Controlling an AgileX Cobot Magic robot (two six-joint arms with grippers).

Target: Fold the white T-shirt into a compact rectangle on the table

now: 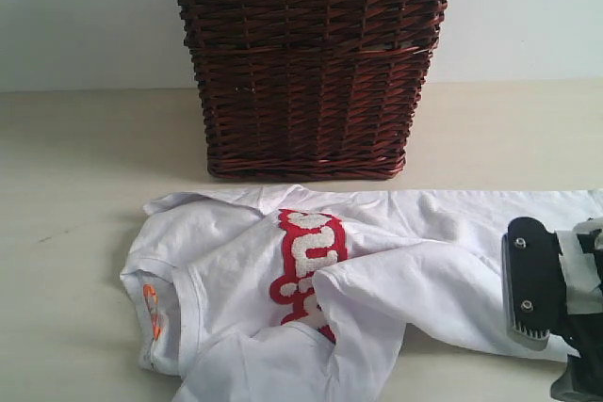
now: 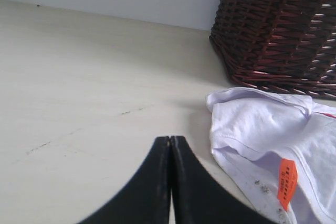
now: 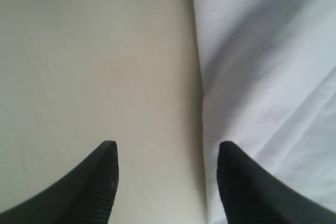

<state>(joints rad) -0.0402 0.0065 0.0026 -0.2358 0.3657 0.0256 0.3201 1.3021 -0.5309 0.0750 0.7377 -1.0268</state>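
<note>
We judge folding barely begun: white cotton T-shirt (image 1: 415, 265) rumpled on beige tabletop (image 1: 75, 233); right end effector (image 3: 167, 153), four o'clock, released; left end effector (image 2: 171, 141) clenched empty.

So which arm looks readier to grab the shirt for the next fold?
Probably right: the right gripper is open, straddling the edge of the white T-shirt. The left gripper is shut over the table, off the cloth.

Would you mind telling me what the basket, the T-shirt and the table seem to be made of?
Basket: woven wicker or rattan, dark reddish-brown with slight gloss on interlaced strands. White T-shirt: soft matte fabric, likely cotton knit, since it creases and drapes. Table: smooth, pale, hard surface, perhaps laminate; material uncertain.
</note>
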